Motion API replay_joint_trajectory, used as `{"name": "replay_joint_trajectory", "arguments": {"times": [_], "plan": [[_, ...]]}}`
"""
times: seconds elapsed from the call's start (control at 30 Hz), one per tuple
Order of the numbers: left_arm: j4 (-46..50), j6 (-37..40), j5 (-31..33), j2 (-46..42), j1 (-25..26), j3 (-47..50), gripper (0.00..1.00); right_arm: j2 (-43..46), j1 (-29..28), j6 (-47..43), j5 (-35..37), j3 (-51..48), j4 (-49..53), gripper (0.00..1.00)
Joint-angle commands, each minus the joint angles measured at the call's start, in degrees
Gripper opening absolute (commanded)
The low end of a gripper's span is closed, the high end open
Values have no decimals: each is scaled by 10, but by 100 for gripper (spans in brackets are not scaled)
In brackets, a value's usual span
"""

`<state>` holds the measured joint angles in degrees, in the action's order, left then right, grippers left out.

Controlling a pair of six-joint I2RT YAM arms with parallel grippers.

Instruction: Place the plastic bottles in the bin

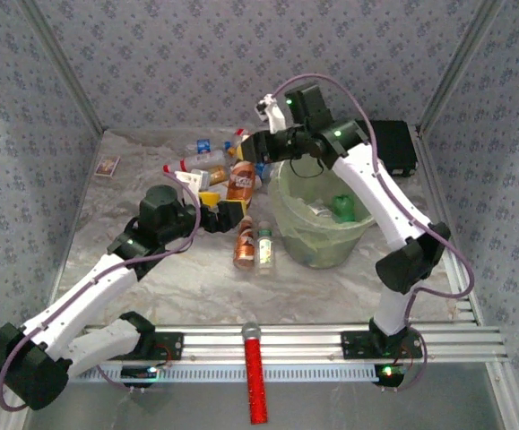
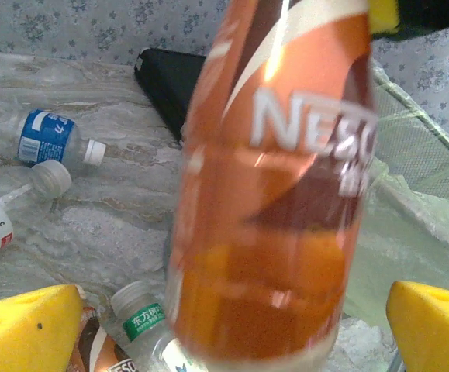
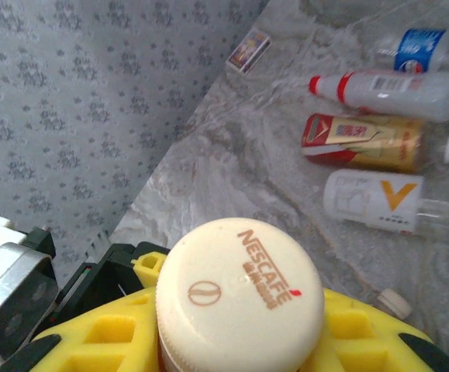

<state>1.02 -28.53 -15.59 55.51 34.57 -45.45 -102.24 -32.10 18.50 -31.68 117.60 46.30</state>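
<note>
My right gripper (image 3: pixel 236 341) pinches the orange coffee bottle (image 2: pixel 274 194) at its neck, just under the cream cap (image 3: pixel 240 287). My left gripper (image 2: pixel 232 329) stands spread wide, its yellow fingers (image 2: pixel 26 329) clear of the upright bottle, just beside the green bin (image 1: pixel 324 253).

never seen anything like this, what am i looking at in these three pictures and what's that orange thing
Two robot arms are bolted at a table's edge. One picture looks down from above; the other two come from cameras on each wrist. The right hand is shut on the capped top of a copper-orange Nescafe bottle; the left hand stands open around its body. More plastic bottles lie on the marbled table, beside a pale-green bin that holds a green bottle.
</note>
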Motion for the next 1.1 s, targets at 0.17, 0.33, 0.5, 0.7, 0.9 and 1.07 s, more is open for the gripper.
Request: {"name": "replay_joint_trajectory", "arguments": {"times": [0.17, 0.33, 0.5, 0.7, 0.9, 1.07], "plan": [[53, -14, 47, -3, 3, 28, 99, 139, 54, -14, 106, 35, 77, 27], [122, -15, 88, 46, 22, 20, 94, 195, 125, -46, 164, -12, 135, 27], [133, -33, 106, 86, 55, 42, 93, 212, 175, -76, 217, -60, 173, 26], [130, -52, 105, 131, 88, 57, 90, 192, 186, -76, 201, -117, 153, 26], [122, -68, 115, 168, 112, 62, 88, 177, 188, -34, 146, -209, 66, 25], [116, -73, 121, 190, 123, 61, 87, 176, 183, -3, 139, -283, -12, 25]]}}
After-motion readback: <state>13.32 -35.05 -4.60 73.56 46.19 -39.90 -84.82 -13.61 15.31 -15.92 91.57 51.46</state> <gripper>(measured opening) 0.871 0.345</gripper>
